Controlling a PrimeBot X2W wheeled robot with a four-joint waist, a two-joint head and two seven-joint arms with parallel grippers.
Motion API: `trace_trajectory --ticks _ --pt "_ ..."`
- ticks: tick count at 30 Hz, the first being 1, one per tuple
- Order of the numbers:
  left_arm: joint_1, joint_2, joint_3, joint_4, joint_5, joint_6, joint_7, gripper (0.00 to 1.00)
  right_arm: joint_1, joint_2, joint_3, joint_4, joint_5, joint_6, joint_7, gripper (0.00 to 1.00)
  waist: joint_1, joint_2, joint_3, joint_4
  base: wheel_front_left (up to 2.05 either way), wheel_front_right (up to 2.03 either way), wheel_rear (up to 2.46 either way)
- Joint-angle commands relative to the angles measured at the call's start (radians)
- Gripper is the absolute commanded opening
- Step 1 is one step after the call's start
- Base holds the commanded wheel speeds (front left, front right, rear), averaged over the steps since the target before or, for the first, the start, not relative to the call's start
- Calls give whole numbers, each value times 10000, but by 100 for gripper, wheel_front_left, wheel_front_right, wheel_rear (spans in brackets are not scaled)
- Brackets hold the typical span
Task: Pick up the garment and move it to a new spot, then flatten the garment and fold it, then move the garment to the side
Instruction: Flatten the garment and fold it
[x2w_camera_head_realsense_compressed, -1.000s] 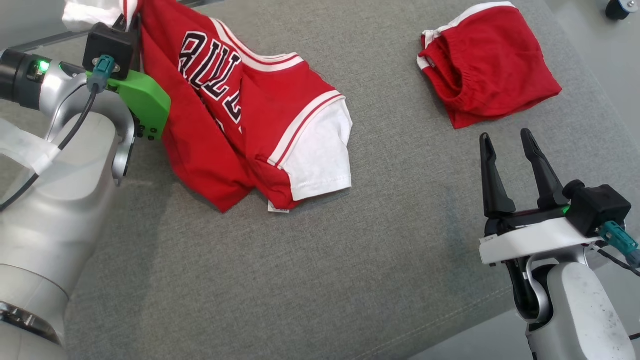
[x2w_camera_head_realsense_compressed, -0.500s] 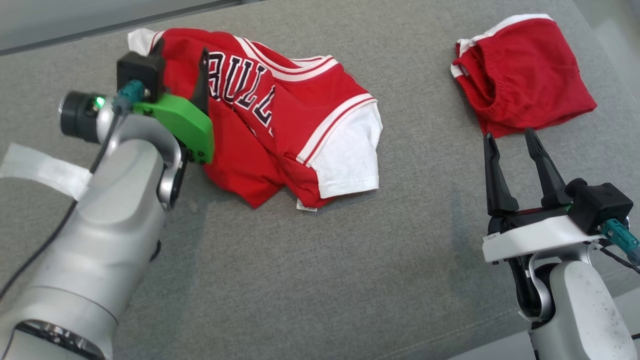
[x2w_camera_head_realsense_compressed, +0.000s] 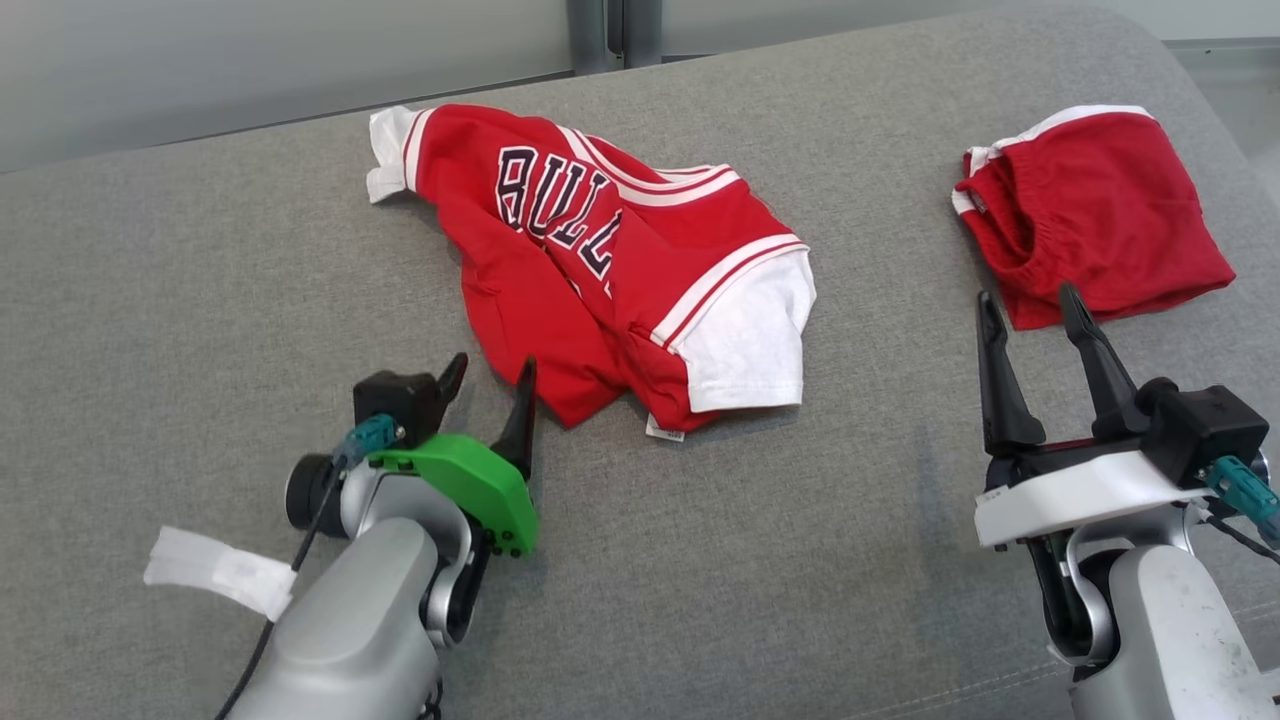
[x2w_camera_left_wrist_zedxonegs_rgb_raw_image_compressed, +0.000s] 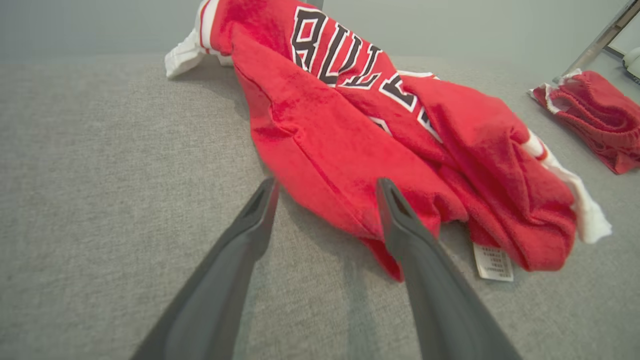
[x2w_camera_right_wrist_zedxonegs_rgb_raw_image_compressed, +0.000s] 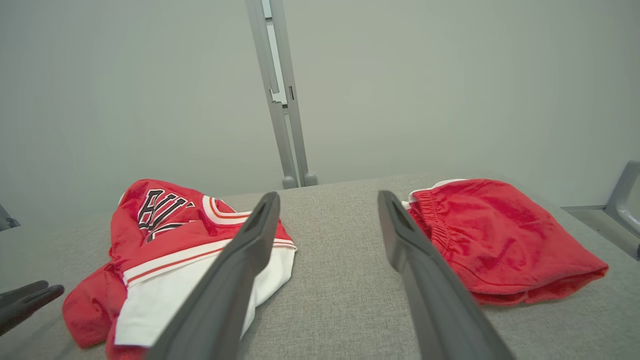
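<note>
The garment (x2w_camera_head_realsense_compressed: 620, 270) is a red jersey with white sleeves and dark lettering, lying crumpled on the grey cushion; it also shows as the jersey (x2w_camera_left_wrist_zedxonegs_rgb_raw_image_compressed: 360, 130) in the left wrist view and the jersey (x2w_camera_right_wrist_zedxonegs_rgb_raw_image_compressed: 165, 240) in the right wrist view. My left gripper (x2w_camera_head_realsense_compressed: 490, 385) stands open just in front of its lower left hem, holding nothing. In the left wrist view my left gripper (x2w_camera_left_wrist_zedxonegs_rgb_raw_image_compressed: 325, 195) has its fingers parted, with the hem just past the tips. My right gripper (x2w_camera_head_realsense_compressed: 1035, 315) is open at the right, well apart from the jersey, and my right gripper (x2w_camera_right_wrist_zedxonegs_rgb_raw_image_compressed: 327, 212) has nothing between its fingers.
Folded red shorts (x2w_camera_head_realsense_compressed: 1090, 210) with white trim lie at the back right, just beyond my right fingertips. The grey cushion (x2w_camera_head_realsense_compressed: 750, 560) ends at a pale wall behind. White tape (x2w_camera_head_realsense_compressed: 215, 570) wraps a cable on my left arm.
My left gripper has opened, let go of the jersey and drawn back toward me. The jersey now lies on the cushion. The head camera has tilted, shifting the whole picture.
</note>
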Motion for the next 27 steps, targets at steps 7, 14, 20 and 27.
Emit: trace_trajectory --ticks 7,14,20,27 --pt "797 -149 -55 -412 -421 83 437 100 123 -20 -22 -83 34 -4 56 100 0 0 72 -189 0 0 0" --pt "703 -248 38 -442 -689 -23 563 100 42 -20 -32 -106 35 -4 28 100 0 0 215 -479 0 0 0" --pt "503 -216 224 -342 -800 -213 319 0 94 -20 -125 -45 -4 -4 4 100 0 0 189 -553 0 0 0" --pt "270 -13 298 -113 -637 -303 153 0 101 -22 -133 124 35 -4 -13 100 0 0 -58 -343 0 0 0"
